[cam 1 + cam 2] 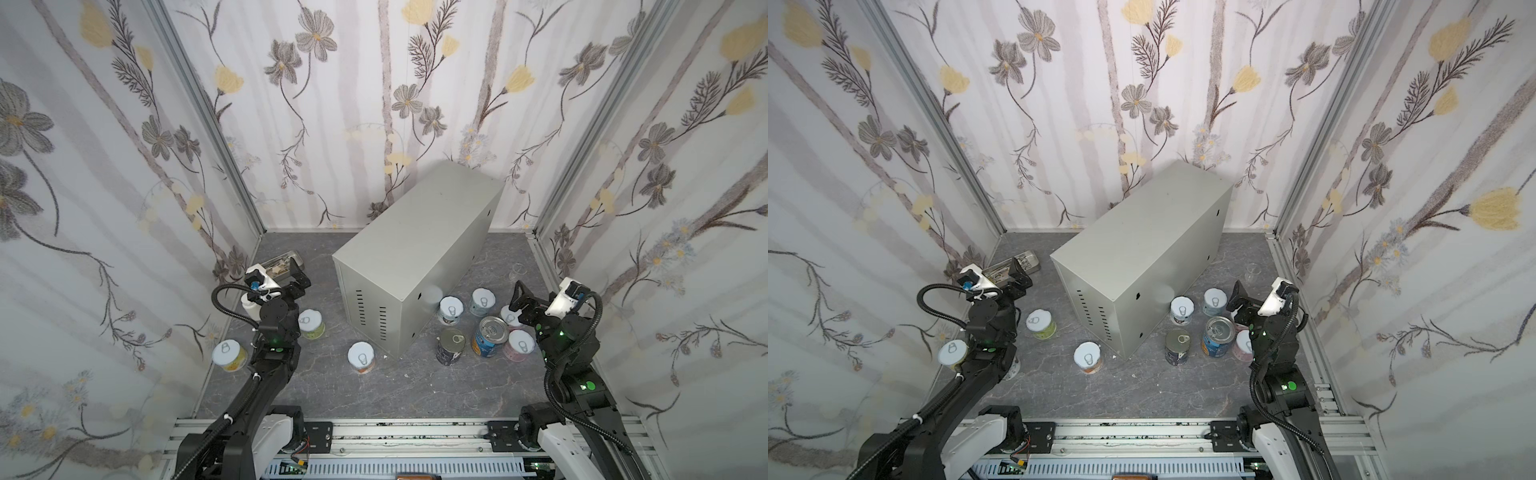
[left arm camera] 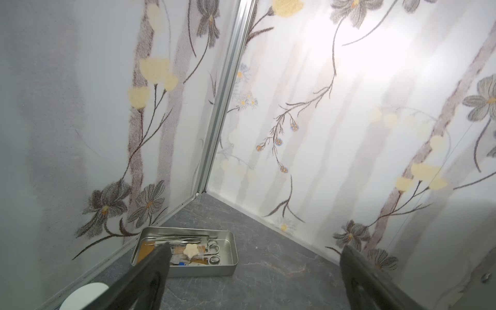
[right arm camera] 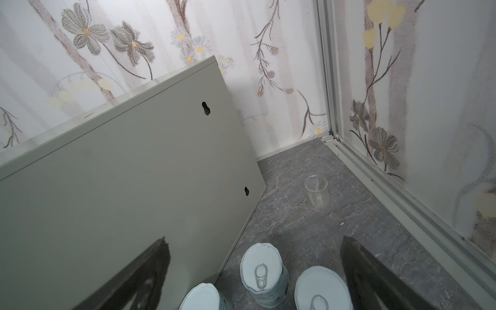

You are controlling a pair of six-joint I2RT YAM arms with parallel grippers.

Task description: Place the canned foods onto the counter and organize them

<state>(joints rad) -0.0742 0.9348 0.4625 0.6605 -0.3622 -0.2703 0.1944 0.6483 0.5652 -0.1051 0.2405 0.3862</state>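
Flowered wallpaper (image 1: 374, 104) lines three sides of the booth, and a grey marbled surface (image 1: 415, 395) carries everything.

The left arm (image 1: 266, 374) rises from the near rail and folds at the elbow. It holds the left hand (image 1: 300, 279) above the surface, aimed at the far-left corner where a metal tray (image 2: 204, 270) sits. Its fingers (image 2: 158, 263) are spread wide and released, grasping nothing. The right arm (image 1: 569, 345) stands folded on the right side. The right hand (image 1: 520, 300) is raised over the right-hand cans and points far and left, along the long side of the metal box (image 1: 415, 249). It is also spread wide and empty.

The metal box lies in the middle of the surface. Its long axis runs from near to far, slanting right, and the end with vent slots (image 1: 370, 316) faces near and left.

Nine cans (image 1: 361, 357) can be counted in a top view, seven short and two taller. All stand upright on the surface, lids up, long axes vertical. Three short ones stand to the left and near side of the box. The other four are on its right, among them a pink can (image 1: 519, 345) and one half hidden behind the right hand. The blue tin (image 1: 490, 336) and the dark tin (image 1: 451, 347) stand side by side near that group. One clear glass (image 3: 316, 192) stands far right, apart from the cans.
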